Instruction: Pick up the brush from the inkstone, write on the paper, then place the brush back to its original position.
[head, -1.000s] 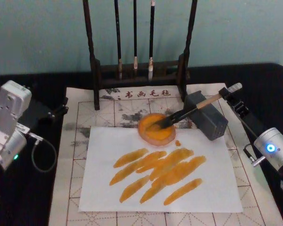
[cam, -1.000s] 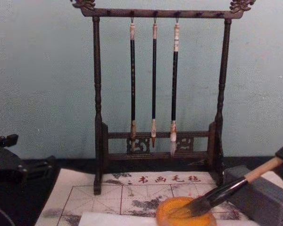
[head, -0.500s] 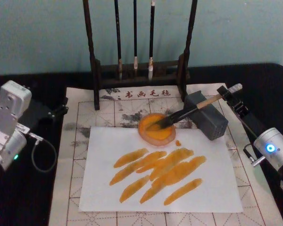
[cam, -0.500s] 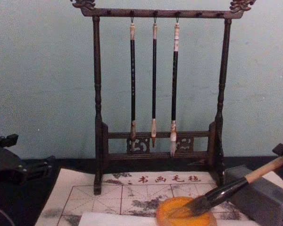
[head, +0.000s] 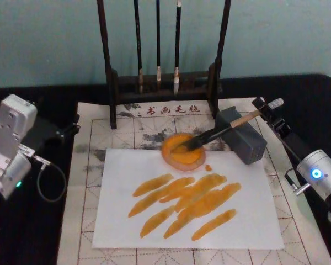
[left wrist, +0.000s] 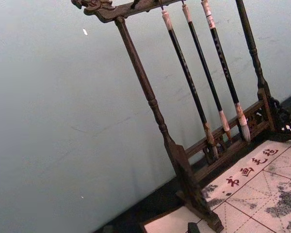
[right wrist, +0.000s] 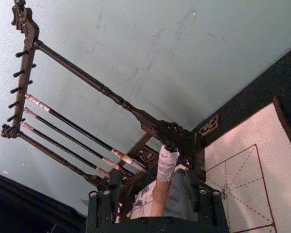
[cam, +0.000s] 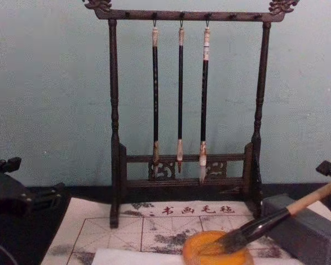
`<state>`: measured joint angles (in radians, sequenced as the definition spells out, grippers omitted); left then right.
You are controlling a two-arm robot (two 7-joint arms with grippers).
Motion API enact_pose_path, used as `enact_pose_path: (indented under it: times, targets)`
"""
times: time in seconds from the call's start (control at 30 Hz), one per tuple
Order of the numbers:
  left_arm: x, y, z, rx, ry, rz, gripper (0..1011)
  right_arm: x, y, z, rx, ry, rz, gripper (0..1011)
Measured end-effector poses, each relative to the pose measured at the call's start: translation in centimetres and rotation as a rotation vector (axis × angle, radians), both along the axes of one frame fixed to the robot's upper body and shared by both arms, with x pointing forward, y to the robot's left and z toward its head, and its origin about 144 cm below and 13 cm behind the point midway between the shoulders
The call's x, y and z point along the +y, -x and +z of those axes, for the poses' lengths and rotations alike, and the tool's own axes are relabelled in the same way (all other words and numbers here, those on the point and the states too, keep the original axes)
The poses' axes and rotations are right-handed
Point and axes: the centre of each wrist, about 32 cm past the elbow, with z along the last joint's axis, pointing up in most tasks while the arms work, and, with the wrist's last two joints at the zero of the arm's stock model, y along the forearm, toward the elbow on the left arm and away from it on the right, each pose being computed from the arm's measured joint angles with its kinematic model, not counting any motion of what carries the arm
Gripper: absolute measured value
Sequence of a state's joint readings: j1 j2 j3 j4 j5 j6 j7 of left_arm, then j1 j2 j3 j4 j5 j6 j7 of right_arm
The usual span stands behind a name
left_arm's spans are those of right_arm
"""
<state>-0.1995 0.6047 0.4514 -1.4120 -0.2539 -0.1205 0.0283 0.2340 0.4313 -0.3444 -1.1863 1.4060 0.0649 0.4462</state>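
Head view: brush [head: 212, 134] (bristles in inkstone [head: 183, 151]) lies before right gripper [head: 266, 111], grip state unclear.

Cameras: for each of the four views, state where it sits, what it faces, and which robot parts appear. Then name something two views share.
Head: high, looking down on the paper; left arm parked left, right end effector at the brush handle's end.
Chest: low, facing the brush rack and inkstone.
Left wrist: faces the rack and wall.
Right wrist: looks along the brush handle between its own fingers.
Shared: the rack's three hanging brushes.
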Motion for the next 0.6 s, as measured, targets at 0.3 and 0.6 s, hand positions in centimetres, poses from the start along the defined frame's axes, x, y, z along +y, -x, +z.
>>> enact_pose_path:
  times: [0.3, 0.6]
  targets:
    - [0.00, 0.00, 0.00, 0.000, 0.000, 0.000, 1001, 0.00, 0.00, 0.00, 0.000, 0.000, 0.000, 1000]
    - [0.00, 0.00, 0.00, 0.000, 0.000, 0.000, 1001, -0.05, -0.01, 0.05, -0.002, -0.004, -0.001, 1000]
